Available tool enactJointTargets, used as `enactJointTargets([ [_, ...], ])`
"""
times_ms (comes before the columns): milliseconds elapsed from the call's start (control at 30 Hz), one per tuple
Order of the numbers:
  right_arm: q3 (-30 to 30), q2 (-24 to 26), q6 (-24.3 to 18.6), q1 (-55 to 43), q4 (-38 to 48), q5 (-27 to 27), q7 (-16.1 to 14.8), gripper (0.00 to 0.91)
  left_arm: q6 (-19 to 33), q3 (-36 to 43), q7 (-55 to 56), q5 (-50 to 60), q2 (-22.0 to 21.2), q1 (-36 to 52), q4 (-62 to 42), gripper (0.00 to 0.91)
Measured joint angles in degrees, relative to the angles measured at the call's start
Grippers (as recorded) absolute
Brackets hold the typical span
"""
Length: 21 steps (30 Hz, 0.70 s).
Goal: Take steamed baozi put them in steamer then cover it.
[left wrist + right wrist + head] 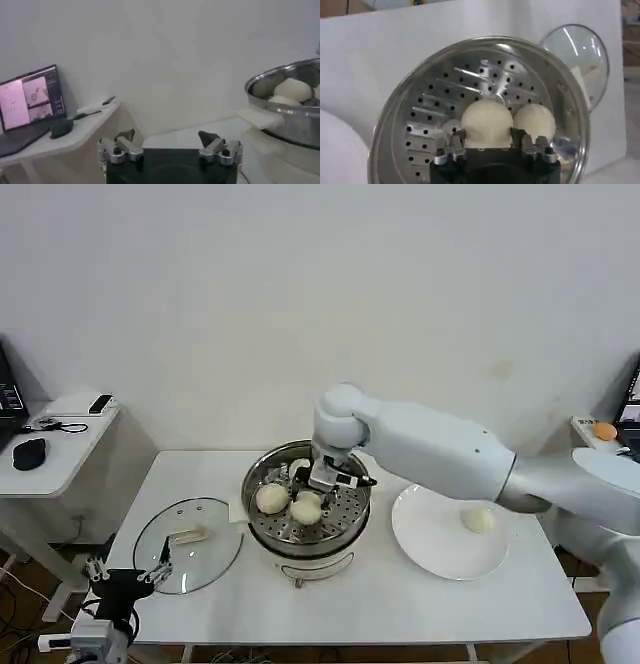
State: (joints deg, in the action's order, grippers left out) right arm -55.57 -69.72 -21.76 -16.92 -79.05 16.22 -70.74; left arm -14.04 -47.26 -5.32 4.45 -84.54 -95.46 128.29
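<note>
Right gripper (325, 480), fingers spread and released, hangs inside the round shiny stainless-steel steamer (262, 529) at frame centre, above 2 round cream-white baozi (272, 499). 1 more baozi (479, 521) lies on the flat white plate (430, 544), right. 1 clear glass cover (205, 559) lies lower left beside the open left gripper (127, 573).

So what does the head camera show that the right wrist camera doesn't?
Head view alone: one baozi on the white plate, and the left gripper, open, at the table's near left corner. Right wrist view alone: the right gripper with a bun between its fingers. Both: the steamer holding buns, the glass cover lying beside it.
</note>
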Motion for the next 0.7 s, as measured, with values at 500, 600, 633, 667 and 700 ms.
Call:
enactJointTargets([
  [500,-1.2,0.3,-0.3,0.5,-3.6,1.6,1.8,0.625,0.0,0.5,-0.2,0.3,0.0,0.6,-1.3,0.907],
  [600,-1.3,0.3,-0.2,0.5,-3.9,1.9,1.9,0.625,0.0,0.5,-0.2,0.3,0.0,0.7,-1.4,0.907],
  [633,-1.3,0.3,-0.2,0.5,-4.1,2.0,1.9,0.625,0.0,0.5,-0.2,0.3,0.0,0.6,-1.4,0.907],
  [667,-1.4,0.3,0.0,0.4,-4.2,2.0,1.9,0.625,0.0,0.5,-0.2,0.3,0.0,0.6,-1.4,0.907],
  [700,-1.4,0.3,0.0,0.4,-4.3,2.0,1.9,0.625,0.0,0.5,-0.2,0.3,0.1,0.7,-1.4,0.907],
])
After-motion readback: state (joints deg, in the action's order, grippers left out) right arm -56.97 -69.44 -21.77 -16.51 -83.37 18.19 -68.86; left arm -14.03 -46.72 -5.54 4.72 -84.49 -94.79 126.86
